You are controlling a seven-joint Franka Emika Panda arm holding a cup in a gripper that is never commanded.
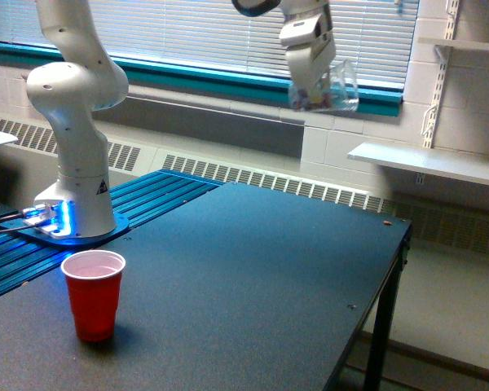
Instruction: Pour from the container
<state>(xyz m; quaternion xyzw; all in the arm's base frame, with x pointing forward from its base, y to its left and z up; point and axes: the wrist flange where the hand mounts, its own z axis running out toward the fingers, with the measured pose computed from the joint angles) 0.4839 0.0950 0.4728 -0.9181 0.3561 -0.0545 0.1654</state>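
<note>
The container (pixel 332 88), a clear plastic cup with small pale candies showing at its base, hangs high above the table's far side, tipped toward its side. My gripper (pixel 313 80) is shut on the container, with the white wrist above it at the top of the exterior view. A red plastic cup (pixel 94 293) with a white inside stands upright near the table's front at the exterior view's left, far below and to the left of the gripper.
The dark table (pixel 253 285) ends at an edge on the exterior view's right, with floor beyond. The arm's white base (pixel 75 163) stands on blue slats behind the red cup. White shelves (pixel 428 161) are mounted on the wall at right.
</note>
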